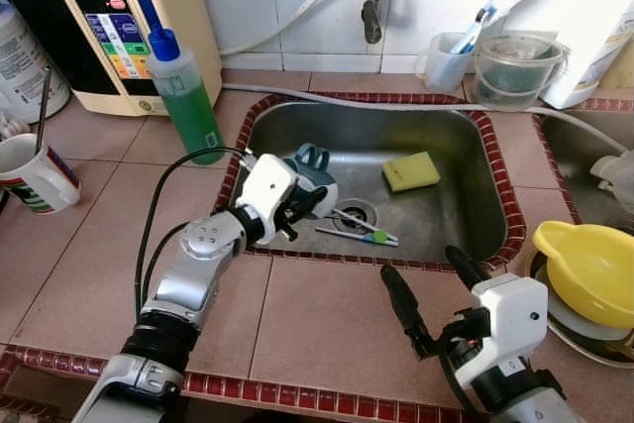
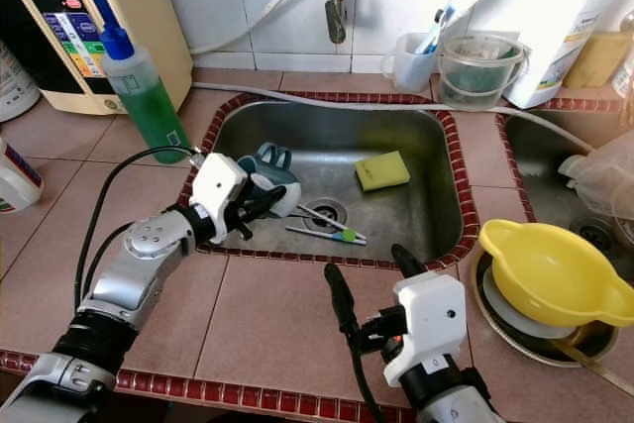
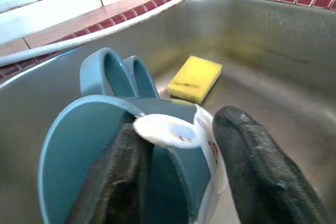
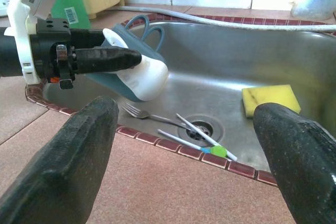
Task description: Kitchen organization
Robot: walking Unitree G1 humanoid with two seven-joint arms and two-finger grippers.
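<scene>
My left gripper (image 1: 302, 207) reaches over the left rim of the steel sink (image 1: 466, 215) and is shut on a tilted blue mug (image 3: 105, 129) with a double-loop handle and a white raised decoration on its side. One finger (image 3: 118, 177) is inside the blue mug's mouth, the other (image 3: 257, 166) outside the white decoration. A yellow sponge (image 1: 411, 171) lies on the sink floor. A fork (image 4: 137, 112) and thin utensils (image 1: 359, 230) lie by the drain. My right gripper (image 1: 421, 263) hovers open above the front counter tiles, holding nothing.
A green soap bottle (image 1: 188, 96) and a water machine (image 1: 109, 17) stand at the back left. A striped mug (image 1: 40, 175) sits on the left counter. A yellow bowl (image 1: 589, 269) rests on plates at the right. Clear containers (image 1: 515, 71) and the faucet (image 1: 372, 7) are behind the sink.
</scene>
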